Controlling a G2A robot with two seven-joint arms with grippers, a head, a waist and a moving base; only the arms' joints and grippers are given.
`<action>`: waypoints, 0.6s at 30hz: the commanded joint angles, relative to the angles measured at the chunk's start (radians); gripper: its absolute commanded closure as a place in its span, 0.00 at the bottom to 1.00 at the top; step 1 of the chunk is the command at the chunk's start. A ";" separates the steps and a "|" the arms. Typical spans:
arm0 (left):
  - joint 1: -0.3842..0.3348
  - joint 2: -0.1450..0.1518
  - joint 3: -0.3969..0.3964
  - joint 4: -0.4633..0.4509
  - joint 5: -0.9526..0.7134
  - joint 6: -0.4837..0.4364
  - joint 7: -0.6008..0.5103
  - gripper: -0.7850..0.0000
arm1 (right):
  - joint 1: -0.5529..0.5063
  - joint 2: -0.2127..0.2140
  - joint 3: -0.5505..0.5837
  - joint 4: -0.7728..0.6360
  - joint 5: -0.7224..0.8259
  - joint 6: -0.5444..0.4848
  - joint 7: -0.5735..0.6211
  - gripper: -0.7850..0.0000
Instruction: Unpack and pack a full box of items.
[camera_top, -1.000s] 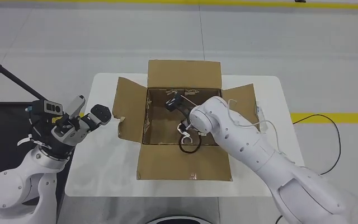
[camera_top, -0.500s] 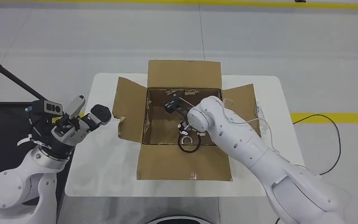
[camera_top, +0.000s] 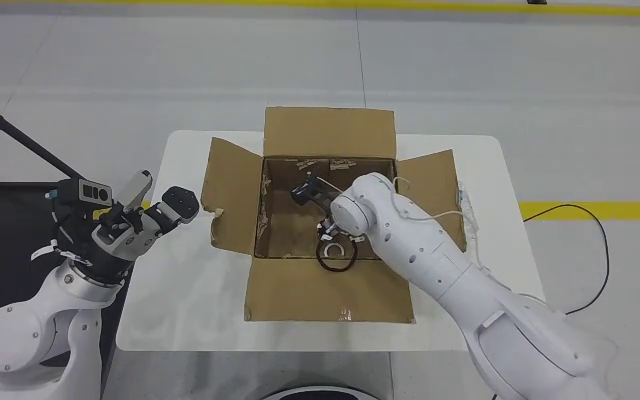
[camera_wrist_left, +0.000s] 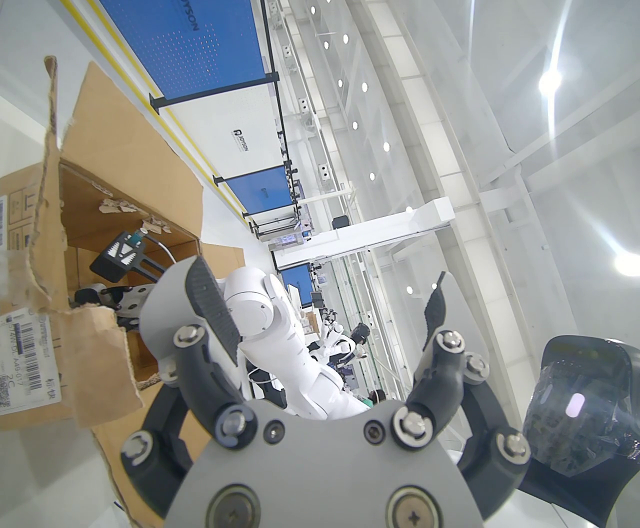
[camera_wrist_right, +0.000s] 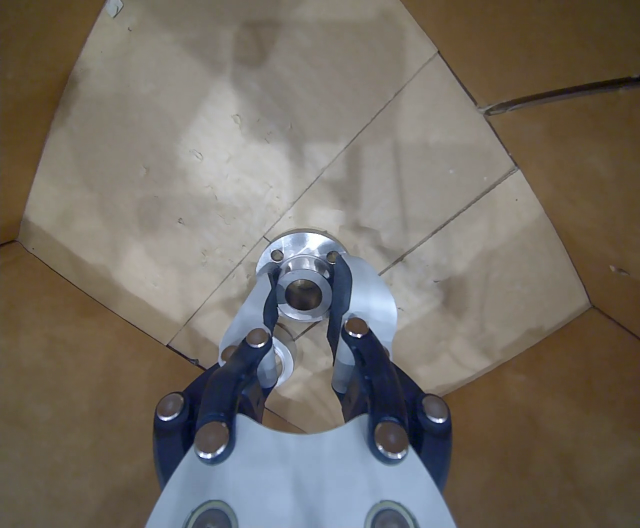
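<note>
Main worry: slip. The right gripper (camera_wrist_right: 306, 272) is down inside the cardboard box (camera_top: 330, 130), its 2 fingers (camera_wrist_right: 270, 300) closed against opposite sides of the round neck of a metal flange fitting (camera_wrist_right: 302, 295) that sits upright on the box floor. Smooth metal on a curved neck, narrow pads. I'd judge the part could rotate or drop if lifted quickly, and it looks heavy enough to dent the floor. Second risk: a smaller metal ring (camera_wrist_right: 285, 357) lies just beside the fitting, partly behind 1 finger, and could get nudged or dragged along. Third: the arm goes in deep near the middle of the box, so a lift that isn't straight could catch a wall or the left flap (camera_top: 228, 195) and shift the box on the white table (camera_top: 180, 300). Nothing steadies the box. The left gripper (camera_top: 160, 195) hovers wide open and holding nothing, off the box's left side, near that flap but apart from it. Contents seen: the fitting, the small ring, otherwise bare cardboard floor. From above, a dark ring shape (camera_top: 335, 258) shows under the arm near the front wall; I cannot tell what it is.
</note>
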 joint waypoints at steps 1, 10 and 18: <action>0.000 0.000 0.000 0.000 0.000 0.000 0.000 0.00 | -0.002 -0.002 0.002 0.005 -0.003 -0.003 0.000 0.76; 0.000 0.000 0.000 0.000 0.000 0.000 0.000 0.00 | -0.002 -0.004 0.039 -0.010 -0.017 -0.007 -0.011 1.00; 0.000 0.000 0.000 0.000 0.000 0.000 0.000 0.00 | -0.033 0.042 0.163 -0.200 -0.018 -0.015 0.008 1.00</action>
